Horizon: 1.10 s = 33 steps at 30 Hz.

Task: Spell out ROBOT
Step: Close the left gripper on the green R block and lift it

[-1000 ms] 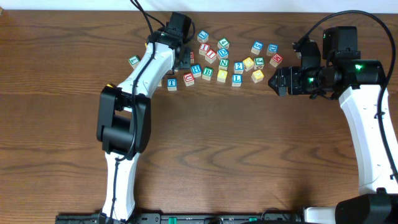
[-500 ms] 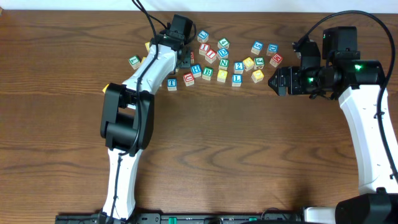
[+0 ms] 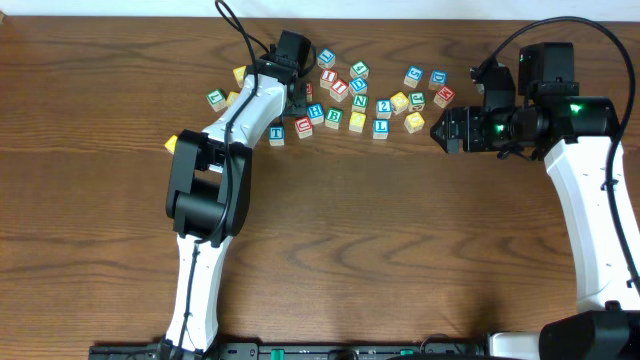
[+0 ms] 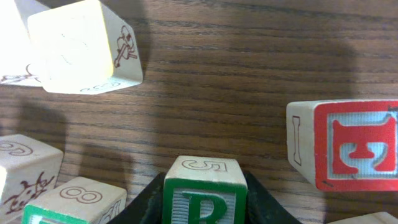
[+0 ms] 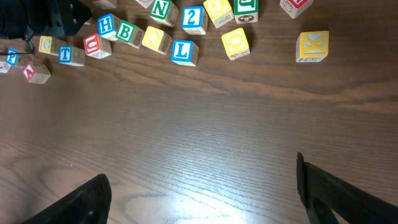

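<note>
On my dark brown, wood-grained surface (image 3: 400, 230), the R block (image 4: 202, 177) is cream with a green letter inside a green border, the E block (image 4: 351, 146) carries a red letter and red border on a pale lined ground, and my left pincer (image 4: 202, 205) is black.

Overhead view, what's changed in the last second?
The left arm's elbow swung toward the blocks, uncovering a yellow block. The left gripper stayed at the pile, R block between its fingers. The right arm and other blocks did not move.
</note>
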Available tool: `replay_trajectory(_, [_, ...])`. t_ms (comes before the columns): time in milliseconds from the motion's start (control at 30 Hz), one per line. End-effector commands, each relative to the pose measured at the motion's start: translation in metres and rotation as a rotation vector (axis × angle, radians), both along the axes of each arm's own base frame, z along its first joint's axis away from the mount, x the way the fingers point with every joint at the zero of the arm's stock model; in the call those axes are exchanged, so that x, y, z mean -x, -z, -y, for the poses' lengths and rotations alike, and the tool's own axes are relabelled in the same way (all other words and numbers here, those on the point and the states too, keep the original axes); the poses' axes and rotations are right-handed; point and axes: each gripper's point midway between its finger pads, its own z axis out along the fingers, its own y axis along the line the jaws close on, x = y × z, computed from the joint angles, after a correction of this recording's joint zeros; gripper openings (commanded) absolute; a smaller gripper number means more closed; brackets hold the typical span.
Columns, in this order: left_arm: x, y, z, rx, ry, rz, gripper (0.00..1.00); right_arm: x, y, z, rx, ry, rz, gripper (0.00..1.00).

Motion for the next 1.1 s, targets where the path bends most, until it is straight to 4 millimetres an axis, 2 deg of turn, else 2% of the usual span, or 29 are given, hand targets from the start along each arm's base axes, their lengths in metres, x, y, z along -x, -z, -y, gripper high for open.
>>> replay_trajectory(0, [-0.001, -0.01, -0.003, -0.01, -0.01, 0.014, 0.27, 0.001, 0.001, 0.001, 0.002, -0.003, 0.003, 0.93])
replay_trajectory(100, [-0.002, -0.027, -0.002, -0.003, -0.011, 0.036, 0.25, 0.0, 0.0, 0.001, 0.002, -0.003, 0.006, 0.95])
replay_trajectory(233, [-0.001, -0.064, -0.003, 0.013, -0.011, 0.083, 0.25, 0.0, 0.0, 0.001, 0.002, -0.003, 0.008, 0.99])
replay_trajectory(400, [0.013, -0.126, -0.007, 0.033, -0.011, 0.141, 0.22, -0.002, -0.001, 0.001, 0.002, -0.003, 0.019, 0.99])
replay_trajectory(433, [0.024, -0.148, -0.01, 0.037, -0.01, 0.15, 0.22, -0.003, -0.001, 0.001, 0.003, -0.003, 0.021, 0.99])
replay_trajectory(500, [0.043, -0.174, -0.014, 0.039, -0.007, 0.147, 0.22, -0.004, 0.0, 0.006, 0.027, 0.009, 0.022, 0.99])
replay_trajectory(600, [0.081, -0.198, -0.015, 0.056, 0.008, 0.09, 0.22, -0.005, 0.002, 0.014, 0.074, 0.032, 0.025, 0.99])
replay_trajectory(667, [0.103, -0.201, -0.009, 0.09, 0.039, 0.027, 0.22, -0.006, 0.003, 0.018, 0.091, 0.04, 0.025, 0.99])
replay_trajectory(700, [0.119, -0.199, -0.005, 0.102, 0.058, -0.027, 0.22, -0.006, 0.003, 0.019, 0.097, 0.043, 0.025, 0.99])
replay_trajectory(767, [0.137, -0.192, -0.003, 0.086, 0.072, -0.1, 0.22, -0.006, 0.003, 0.019, 0.096, 0.043, 0.026, 0.99])
replay_trajectory(800, [0.149, -0.182, -0.002, 0.061, 0.097, -0.156, 0.22, -0.006, 0.003, 0.019, 0.096, 0.043, 0.027, 0.99])
replay_trajectory(867, [0.16, -0.164, -0.001, 0.038, 0.119, -0.21, 0.22, -0.007, 0.002, 0.019, 0.096, 0.043, 0.029, 0.99])
replay_trajectory(1067, [0.175, -0.103, -0.004, 0.013, 0.122, -0.287, 0.22, -0.007, 0.002, 0.019, 0.096, 0.043, 0.029, 0.99])
